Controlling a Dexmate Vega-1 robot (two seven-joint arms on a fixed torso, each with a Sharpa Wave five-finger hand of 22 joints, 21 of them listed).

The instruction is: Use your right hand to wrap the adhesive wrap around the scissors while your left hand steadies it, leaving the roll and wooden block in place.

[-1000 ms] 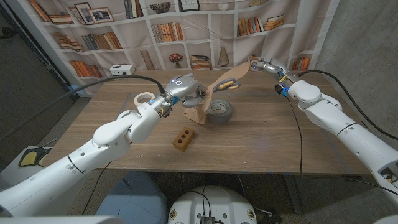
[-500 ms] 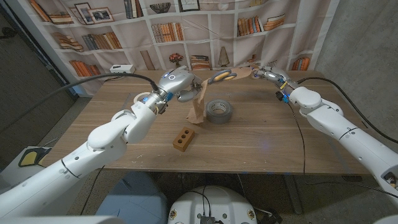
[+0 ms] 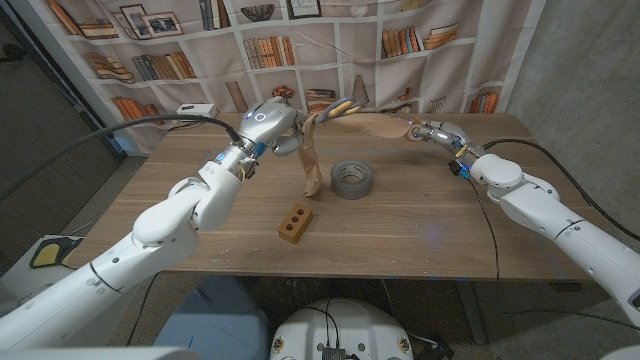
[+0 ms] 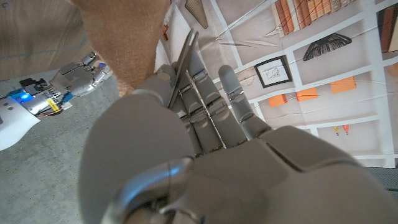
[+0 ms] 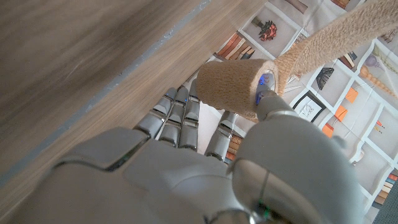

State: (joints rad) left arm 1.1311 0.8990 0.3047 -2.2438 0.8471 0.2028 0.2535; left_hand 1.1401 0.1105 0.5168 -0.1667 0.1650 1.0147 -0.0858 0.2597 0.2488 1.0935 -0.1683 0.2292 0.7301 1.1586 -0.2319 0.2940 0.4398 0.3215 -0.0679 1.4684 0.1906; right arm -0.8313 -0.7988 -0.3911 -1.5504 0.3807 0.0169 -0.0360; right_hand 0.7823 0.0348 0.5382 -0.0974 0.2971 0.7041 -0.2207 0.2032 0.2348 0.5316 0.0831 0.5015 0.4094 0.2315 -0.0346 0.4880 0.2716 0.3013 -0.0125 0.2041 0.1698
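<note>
My left hand (image 3: pixel 266 121) holds the scissors (image 3: pixel 339 106) in the air over the table's far side, with the yellow-and-black handles pointing right. The thin blades (image 4: pixel 183 67) run along my left hand (image 4: pixel 205 155). Tan adhesive wrap (image 3: pixel 308 158) hangs from the scissors as a loose sheet. A band of it stretches right to my right hand (image 3: pixel 428 131). That hand (image 5: pixel 186 168) grips the small wrap roll (image 5: pixel 238 87), and the strip (image 5: pixel 339 31) leads away from it. The wrap sheet (image 4: pixel 121 37) and my right hand (image 4: pixel 74 76) also show past the left hand.
A grey tape roll (image 3: pixel 351 178) lies flat mid-table, under the stretched band. A wooden block with three holes (image 3: pixel 295 223) lies nearer the front edge. The wooden table (image 3: pixel 400 235) ends at a bookshelf-print backdrop (image 3: pixel 300 40). Black cables trail from both arms.
My left hand has lifted the scissors higher and further left. My right hand has come down and nearer with the wrap roll, so the band now runs longer between the two hands.
</note>
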